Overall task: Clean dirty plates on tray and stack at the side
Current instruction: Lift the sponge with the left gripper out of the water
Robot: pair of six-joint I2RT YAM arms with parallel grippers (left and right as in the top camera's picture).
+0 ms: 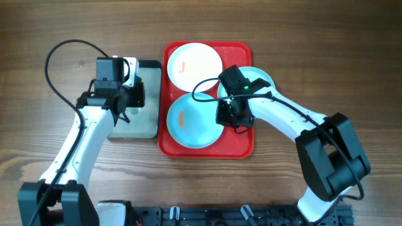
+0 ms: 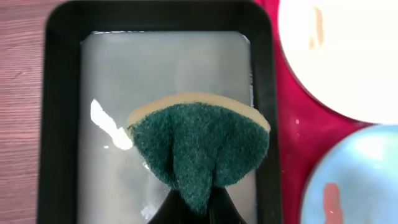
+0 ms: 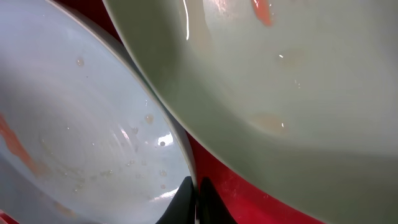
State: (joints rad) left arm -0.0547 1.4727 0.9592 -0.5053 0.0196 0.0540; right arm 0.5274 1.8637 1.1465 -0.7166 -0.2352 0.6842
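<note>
Three plates (image 1: 191,122) sit on the red tray (image 1: 239,145): a white plate (image 1: 195,63) at the far end, a turquoise plate (image 1: 188,125) with an orange smear nearer, and a second turquoise plate (image 1: 262,75) partly under the right arm. The right gripper (image 3: 196,200) is clenched, tips at the nearer turquoise plate's rim; whether it pinches that rim I cannot tell. The left gripper (image 2: 198,208) grasps a green sponge (image 2: 199,140) above the water in a black tray (image 2: 59,124) just beside the red one.
</note>
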